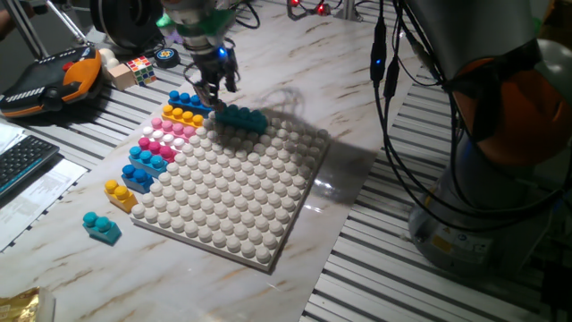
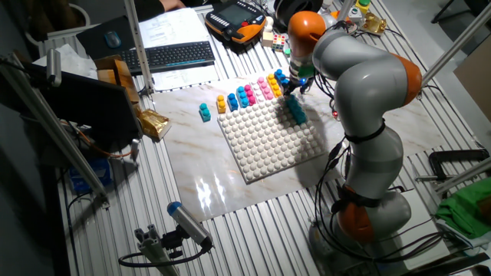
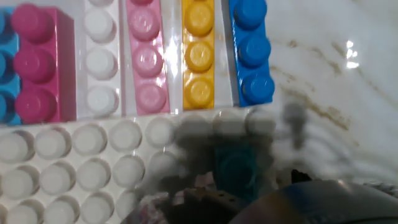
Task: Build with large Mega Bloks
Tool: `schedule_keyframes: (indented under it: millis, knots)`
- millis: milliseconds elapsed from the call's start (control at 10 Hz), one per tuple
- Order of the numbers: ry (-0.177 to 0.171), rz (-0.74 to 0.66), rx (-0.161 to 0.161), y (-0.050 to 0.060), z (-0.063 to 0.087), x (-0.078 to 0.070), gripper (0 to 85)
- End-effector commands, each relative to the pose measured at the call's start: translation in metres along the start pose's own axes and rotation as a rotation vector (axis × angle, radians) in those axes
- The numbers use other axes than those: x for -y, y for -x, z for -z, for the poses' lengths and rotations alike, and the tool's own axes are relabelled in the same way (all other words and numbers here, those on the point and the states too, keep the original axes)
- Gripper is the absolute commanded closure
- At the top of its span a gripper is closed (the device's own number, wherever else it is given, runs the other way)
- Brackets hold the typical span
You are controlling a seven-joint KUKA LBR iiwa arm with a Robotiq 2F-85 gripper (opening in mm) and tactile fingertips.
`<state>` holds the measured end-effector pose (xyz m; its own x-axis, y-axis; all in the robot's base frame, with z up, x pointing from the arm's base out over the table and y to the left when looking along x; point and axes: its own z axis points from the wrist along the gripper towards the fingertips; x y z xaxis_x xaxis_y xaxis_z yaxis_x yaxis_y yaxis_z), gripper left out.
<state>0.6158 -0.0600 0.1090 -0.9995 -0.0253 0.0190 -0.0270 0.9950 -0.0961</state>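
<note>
A teal Mega Blok (image 1: pixel 241 118) lies on the far part of the white studded baseplate (image 1: pixel 232 192). My gripper (image 1: pixel 216 97) hangs over its left end, with a finger on either side. In the hand view the teal brick (image 3: pixel 238 171) shows blurred between the fingers (image 3: pixel 186 194), and I cannot tell whether they press on it. Beside the plate's left edge lie blue (image 1: pixel 185 100), yellow (image 1: pixel 183 114), light pink (image 1: pixel 175 128), pink (image 1: pixel 156 143) and light blue (image 1: pixel 147 159) bricks. The hand view shows blue (image 3: pixel 252 53), yellow (image 3: pixel 199 53), light pink (image 3: pixel 147 59) and pink (image 3: pixel 37 65).
Another blue brick (image 1: pixel 138 176), a yellow-orange one (image 1: pixel 119 193) and a loose teal one (image 1: pixel 101 226) lie further along the plate's left edge. A puzzle cube (image 1: pixel 138 67), an orange pendant (image 1: pixel 54 80) and a keyboard (image 1: pixel 22 156) stand at the left. Cables hang at the right.
</note>
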Motion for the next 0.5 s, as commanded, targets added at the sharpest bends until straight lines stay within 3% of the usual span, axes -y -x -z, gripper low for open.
schedule_keyframes:
  millis: [0,200,400]
  knots:
    - [0.003,0.01,0.013,0.013,-0.002,0.002,20.7]
    - [0.006,0.029,0.033,0.033,-0.009,0.005,21.7]
    - [0.023,0.062,0.028,0.047,-0.012,0.01,22.0]
